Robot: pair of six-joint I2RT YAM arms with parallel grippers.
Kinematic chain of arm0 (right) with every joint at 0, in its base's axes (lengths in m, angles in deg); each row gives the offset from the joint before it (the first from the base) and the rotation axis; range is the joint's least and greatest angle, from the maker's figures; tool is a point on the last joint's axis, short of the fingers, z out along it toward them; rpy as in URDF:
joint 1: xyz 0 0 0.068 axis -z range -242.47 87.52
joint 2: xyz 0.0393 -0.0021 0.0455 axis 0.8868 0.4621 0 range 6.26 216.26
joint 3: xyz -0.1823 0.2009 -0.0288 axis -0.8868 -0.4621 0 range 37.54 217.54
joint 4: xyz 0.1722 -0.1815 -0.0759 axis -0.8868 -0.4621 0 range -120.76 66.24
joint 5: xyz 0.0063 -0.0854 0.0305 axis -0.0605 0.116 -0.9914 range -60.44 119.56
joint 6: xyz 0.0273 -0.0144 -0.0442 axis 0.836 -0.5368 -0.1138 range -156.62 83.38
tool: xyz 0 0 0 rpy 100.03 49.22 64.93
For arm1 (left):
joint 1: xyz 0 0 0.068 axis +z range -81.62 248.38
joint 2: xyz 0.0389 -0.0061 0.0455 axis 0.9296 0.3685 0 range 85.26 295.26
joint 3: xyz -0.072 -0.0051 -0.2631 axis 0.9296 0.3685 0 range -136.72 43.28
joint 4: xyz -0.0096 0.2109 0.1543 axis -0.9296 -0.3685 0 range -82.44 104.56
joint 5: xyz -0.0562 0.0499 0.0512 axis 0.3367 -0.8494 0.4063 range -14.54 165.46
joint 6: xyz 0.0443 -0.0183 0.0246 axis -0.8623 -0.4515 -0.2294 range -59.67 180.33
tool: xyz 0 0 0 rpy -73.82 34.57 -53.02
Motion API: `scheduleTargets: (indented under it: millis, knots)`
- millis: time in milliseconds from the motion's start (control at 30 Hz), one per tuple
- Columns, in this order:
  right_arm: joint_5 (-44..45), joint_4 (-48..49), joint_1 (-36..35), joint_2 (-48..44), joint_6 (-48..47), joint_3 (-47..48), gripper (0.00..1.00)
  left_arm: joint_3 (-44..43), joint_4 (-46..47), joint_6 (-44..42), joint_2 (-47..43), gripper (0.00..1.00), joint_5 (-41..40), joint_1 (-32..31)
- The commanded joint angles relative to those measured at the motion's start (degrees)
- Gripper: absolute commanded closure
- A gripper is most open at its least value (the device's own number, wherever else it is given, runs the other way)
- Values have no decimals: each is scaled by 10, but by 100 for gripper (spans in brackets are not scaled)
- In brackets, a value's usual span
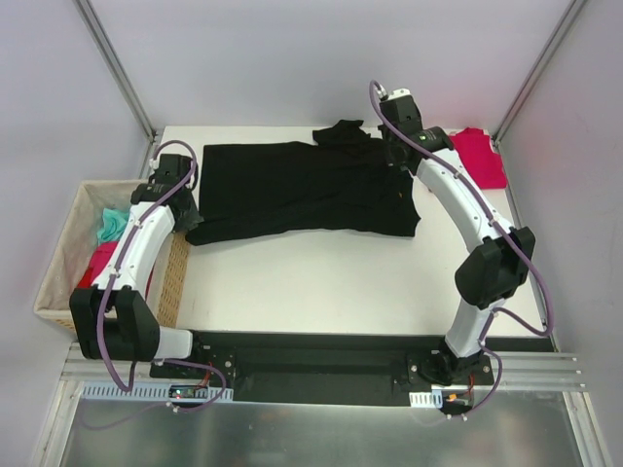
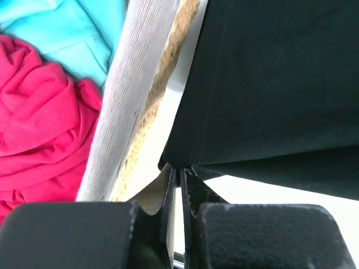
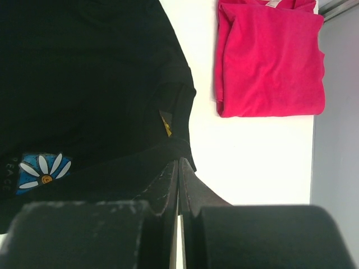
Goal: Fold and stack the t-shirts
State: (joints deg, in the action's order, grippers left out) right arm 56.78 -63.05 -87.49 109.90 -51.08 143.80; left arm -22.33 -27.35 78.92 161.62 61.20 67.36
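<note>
The black shirt (image 1: 302,190) lies spread across the far half of the table (image 1: 321,282); soft and limp, it is probably best held at corners. The left gripper (image 2: 178,175) is pinched closed on its corner beside the basket (image 2: 129,106), the right gripper (image 3: 178,163) on its edge near the folded red shirt (image 3: 269,61). Only the right wrist view shows a daisy print (image 3: 44,171).
</note>
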Motion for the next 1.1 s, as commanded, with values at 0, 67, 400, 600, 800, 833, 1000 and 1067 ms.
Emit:
scheduleTargets:
  millis: [0,67,400,600,800,833,1000,1067]
  knots:
    - [-4,7,6,2,-5,16,99,-39,-5,-3,25,100,-25,7]
    - [-7,9,7,7,-2,12,99,-48,-7,-3,38,100,-24,7]
    - [-17,20,3,-44,9,-49,99,-35,-10,-6,13,100,-33,7]
    - [-8,21,-19,-71,11,-82,99,-46,-10,-6,19,100,-33,7]
    - [-9,28,-21,-52,11,-82,99,-68,-12,-2,57,100,-26,7]
    - [-9,29,-21,-41,11,-79,99,-73,-14,-1,72,100,-25,7]
    - [-9,30,-20,-6,7,-64,99,-107,-15,7,123,100,-22,7]
    - [-11,31,-18,9,7,-58,99,-118,-15,9,149,100,-22,7]
